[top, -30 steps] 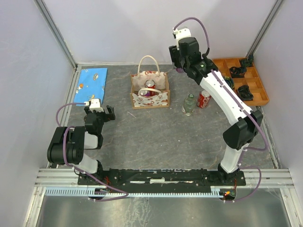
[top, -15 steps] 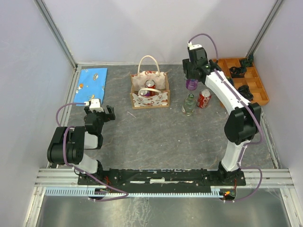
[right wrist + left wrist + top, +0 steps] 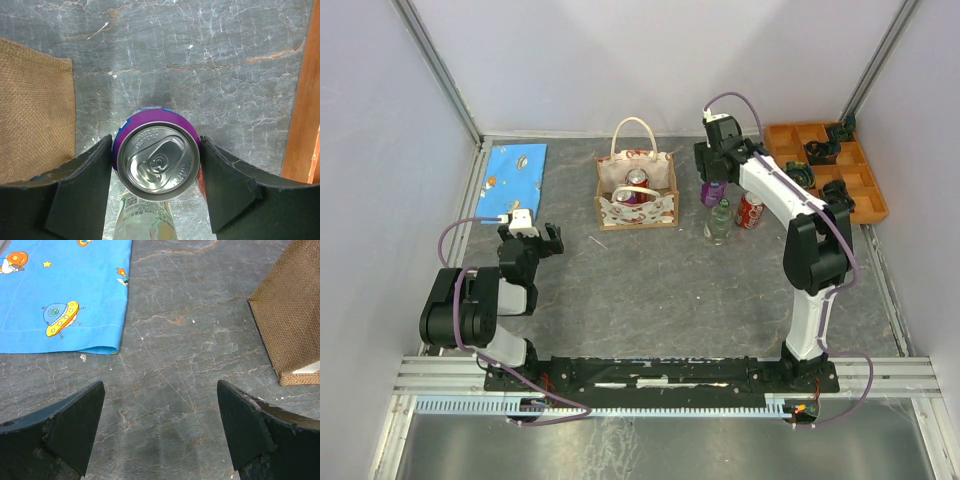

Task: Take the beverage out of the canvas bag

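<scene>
Top view: right of centre, the right hand (image 3: 712,190) grips a purple can (image 3: 711,195) outside the bag (image 3: 640,212), close by a bottle (image 3: 719,222) and red can (image 3: 750,211). Two more cans sit in the bag.

Left wrist: the left hand (image 3: 160,405) gapes empty over the bench (image 3: 170,340).

Right wrist: fingers (image 3: 75,190) clamp the purple can's sides. This looks like the set-down step. Next, lower it clear of the bottle, then release.

Looked like a robotics lab test cell to me, not anybody's home. A left arm (image 3: 470,305) and a right arm (image 3: 800,215) were bolted to a metal rail (image 3: 660,372) at the near edge of a grey table (image 3: 650,290). It was boxed in by plain white walls (image 3: 380,150) on metal posts (image 3: 438,68). Purple cables (image 3: 455,235) hung loose, and the props were random: a canvas bag (image 3: 638,205), a cartoon cloth (image 3: 515,170) far left, an orange tray (image 3: 876,196) far right.
</scene>
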Available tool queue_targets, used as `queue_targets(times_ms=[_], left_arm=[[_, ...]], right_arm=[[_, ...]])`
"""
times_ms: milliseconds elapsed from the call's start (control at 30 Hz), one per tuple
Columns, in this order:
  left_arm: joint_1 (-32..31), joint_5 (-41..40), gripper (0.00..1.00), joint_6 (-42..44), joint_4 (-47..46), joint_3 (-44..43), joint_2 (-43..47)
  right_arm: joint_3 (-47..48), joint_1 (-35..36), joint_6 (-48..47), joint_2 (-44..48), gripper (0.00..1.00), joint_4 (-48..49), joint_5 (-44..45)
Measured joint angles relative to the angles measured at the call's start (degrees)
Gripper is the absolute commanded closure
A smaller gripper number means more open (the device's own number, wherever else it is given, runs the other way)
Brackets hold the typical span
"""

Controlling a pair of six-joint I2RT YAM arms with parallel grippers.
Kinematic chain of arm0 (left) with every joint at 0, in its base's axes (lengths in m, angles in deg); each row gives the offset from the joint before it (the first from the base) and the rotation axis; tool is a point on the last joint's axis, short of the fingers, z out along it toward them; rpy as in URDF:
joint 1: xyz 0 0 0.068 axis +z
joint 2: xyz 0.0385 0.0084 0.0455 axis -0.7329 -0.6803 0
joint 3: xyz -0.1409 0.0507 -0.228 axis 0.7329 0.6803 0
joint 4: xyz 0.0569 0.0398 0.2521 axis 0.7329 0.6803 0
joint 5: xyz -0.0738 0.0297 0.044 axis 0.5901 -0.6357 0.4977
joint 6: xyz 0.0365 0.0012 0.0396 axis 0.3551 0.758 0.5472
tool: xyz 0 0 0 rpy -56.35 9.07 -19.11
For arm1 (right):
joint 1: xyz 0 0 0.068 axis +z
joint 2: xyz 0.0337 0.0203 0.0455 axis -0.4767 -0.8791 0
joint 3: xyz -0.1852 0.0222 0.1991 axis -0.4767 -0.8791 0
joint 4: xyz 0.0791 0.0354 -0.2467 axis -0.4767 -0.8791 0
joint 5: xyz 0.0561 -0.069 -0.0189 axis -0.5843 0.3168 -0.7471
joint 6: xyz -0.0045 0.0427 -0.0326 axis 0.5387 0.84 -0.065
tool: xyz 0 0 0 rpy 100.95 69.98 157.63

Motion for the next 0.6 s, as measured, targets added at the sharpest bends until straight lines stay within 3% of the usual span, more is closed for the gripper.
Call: queue_targets(times_ms=[400, 533, 600], left_arm=[[0.0, 0.0, 0.01, 0.0, 0.0, 0.0, 0.0], [0.0, 0.0, 0.01, 0.0, 0.0, 0.0, 0.0], [0.0, 0.0, 0.01, 0.0, 0.0, 0.0, 0.0]], right_arm=[[-1.4, 0.0, 0.2, -3.0, 0.99, 1.8, 0.1], [-2.5, 0.0, 0.6, -3.0, 0.82, 2.9, 0.9], [-3.0, 0.0, 0.8, -3.0, 0.65, 4.1, 1.2]])
